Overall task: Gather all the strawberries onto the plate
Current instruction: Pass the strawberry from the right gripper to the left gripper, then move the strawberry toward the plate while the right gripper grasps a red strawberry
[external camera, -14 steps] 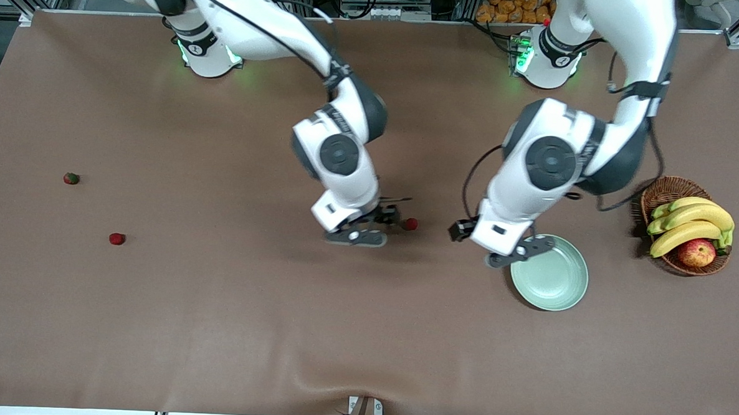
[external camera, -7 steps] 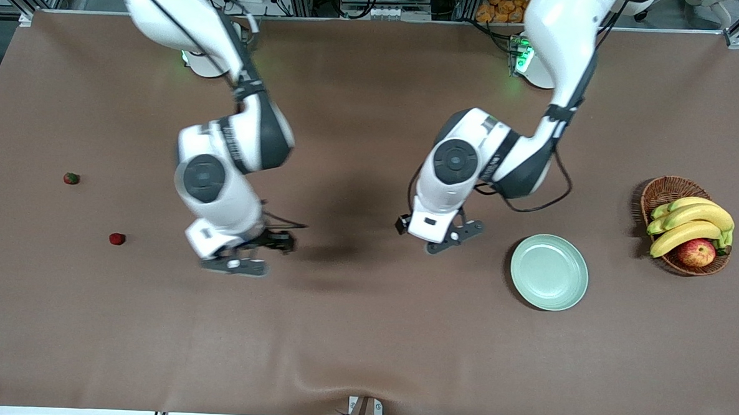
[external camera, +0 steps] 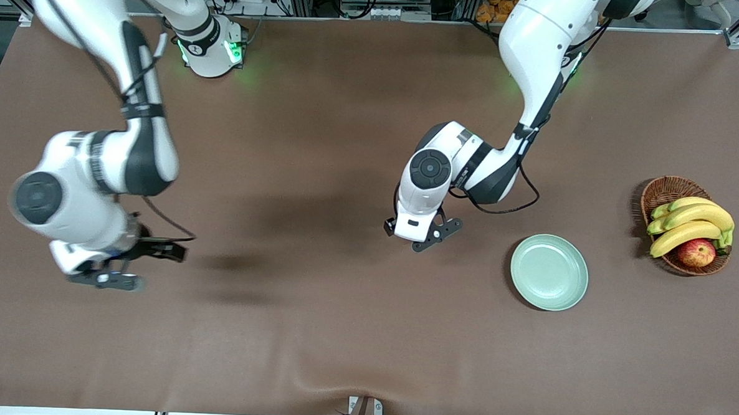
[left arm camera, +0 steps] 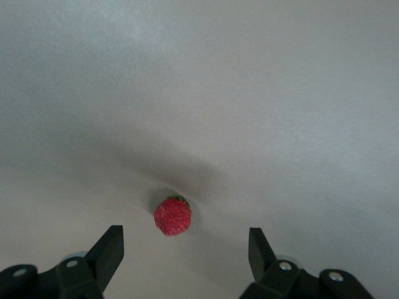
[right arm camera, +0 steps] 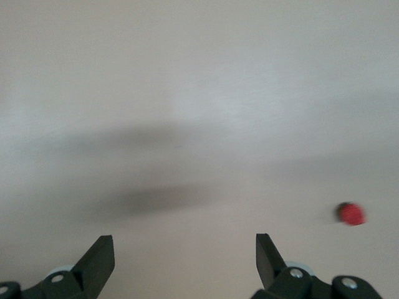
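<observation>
Plate (external camera: 549,272) bare; basket (external camera: 663,190) holds bananas (external camera: 690,224), apple (external camera: 696,252); both hands spread, empty.

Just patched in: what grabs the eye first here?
The left gripper hovers open over a strawberry on the brown table, beside the empty mint plate. The right gripper is open over the right arm's end of the table. A wicker basket of bananas sits at the left arm's end of the table.

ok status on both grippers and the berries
Left gripper open over a strawberry. Right gripper open, another strawberry nearby. Plate empty, path clear.
</observation>
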